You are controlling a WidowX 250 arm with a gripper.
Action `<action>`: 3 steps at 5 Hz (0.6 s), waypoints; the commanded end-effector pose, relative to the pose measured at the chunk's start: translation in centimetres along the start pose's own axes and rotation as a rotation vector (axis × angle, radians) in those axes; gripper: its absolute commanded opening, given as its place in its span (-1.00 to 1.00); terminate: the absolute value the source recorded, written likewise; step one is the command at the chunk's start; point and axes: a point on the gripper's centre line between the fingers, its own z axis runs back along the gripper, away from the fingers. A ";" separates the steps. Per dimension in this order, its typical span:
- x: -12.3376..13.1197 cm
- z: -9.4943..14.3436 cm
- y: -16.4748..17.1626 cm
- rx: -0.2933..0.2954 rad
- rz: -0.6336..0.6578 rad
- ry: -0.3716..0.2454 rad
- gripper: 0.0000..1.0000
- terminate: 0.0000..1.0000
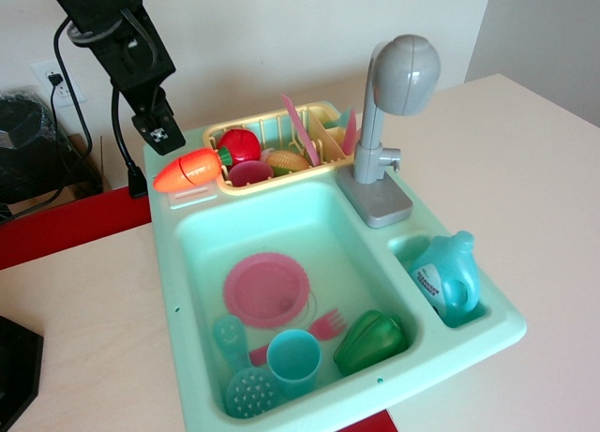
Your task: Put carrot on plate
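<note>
Toy sink (187, 291) on pale table (525, 160)

One camera looked down from high up in front, a bit far back, and saw the whole toy sink (187, 263) on the worktop (84, 329).

Carrot (190, 171): glossy orange plastic, green top.
Plate (266, 289): smooth pink plastic, slight sheen.
Sink (173, 263): mint-green plastic, smooth, satin finish.
Faucet (389, 113): grey plastic, matt.
Cup (293, 360): teal plastic, smooth.
Pepper (369, 340): green plastic, glossy.
Rack (281, 127): pale yellow plastic.
Desk (84, 310): light wood-look surface, matt.
Hand (155, 123): black, matt casing.
</note>
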 end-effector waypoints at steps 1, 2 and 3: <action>0.0 0.0 0.0 0.000 0.000 0.000 1.00 -1.00; 0.6 -1.6 -0.1 0.013 -0.004 0.032 1.00 -1.00; 0.6 -3.0 -0.4 0.029 -0.013 0.063 1.00 -1.00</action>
